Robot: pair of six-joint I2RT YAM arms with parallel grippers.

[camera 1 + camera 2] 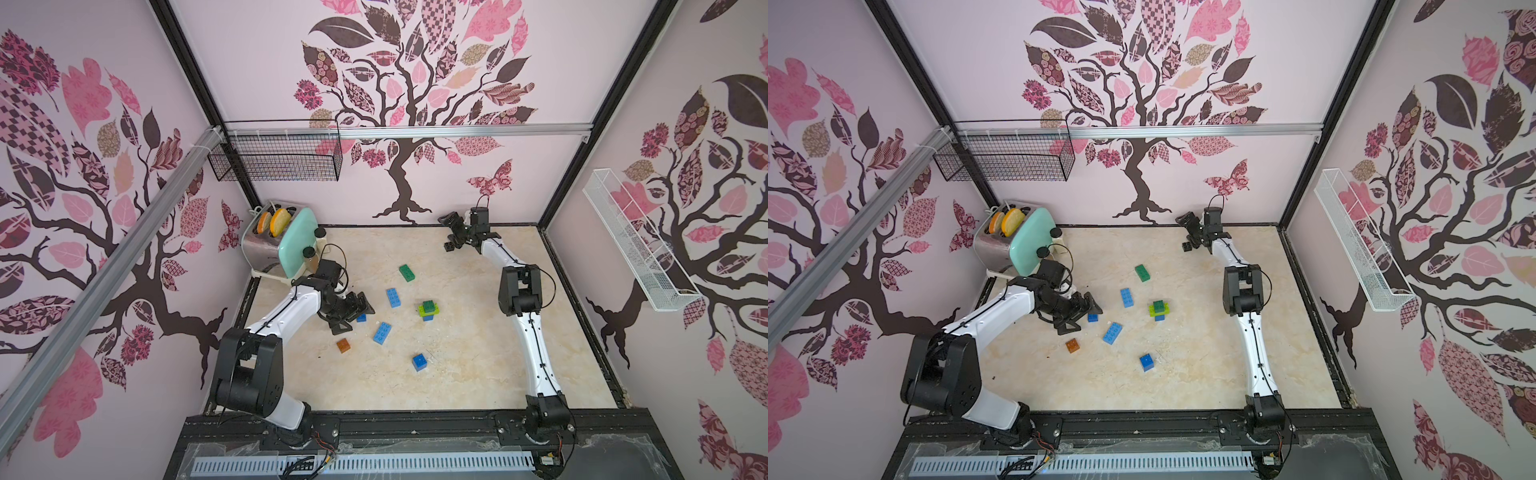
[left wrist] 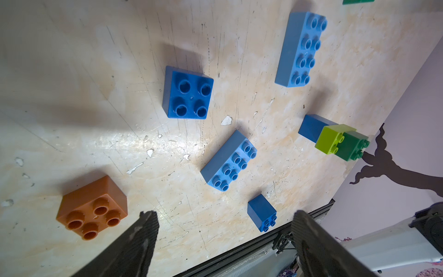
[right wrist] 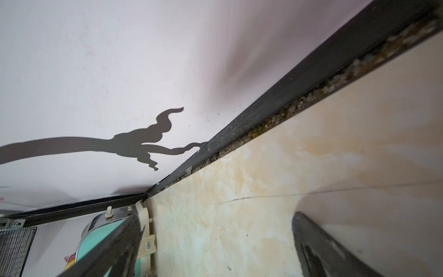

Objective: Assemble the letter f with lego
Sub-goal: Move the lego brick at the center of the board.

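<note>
Left claw (image 2: 224, 215) hangs low over the counter (image 1: 457, 365), jaws spread wide, nothing between them. A blue square brick (image 1: 361, 318) sits just beside its tips, and that looks like the one it's lining up on.

The rest of the lego is scattered mid-counter. There's a light blue oblong (image 1: 393, 298), a second light blue oblong (image 1: 382, 333), a dark green oblong (image 1: 407, 273), a brown square (image 1: 343, 345) and another blue square (image 1: 419, 362) nearer the front. A little stack (image 1: 428, 311) is already started, dark green on lime on blue.

Right claw (image 1: 451, 232) is way off at the back by the wall. It's wide open too, with only bare counter showing between its fingers in the right wrist view.

Now, handling. These bricks look like hard, stiff plastic, light as anything, nothing to crush. The glossy side walls could let a brick slip or twist, so I'd want the pads flat on two opposite walls, low down and clear of the studs. The squares can be taken either way; the oblongs want gripping across the short width, near the middle. Seating one on another should take a firm, straight push. That stack is narrow at its foot and could tip, so the other claw may have to steady it.
</note>
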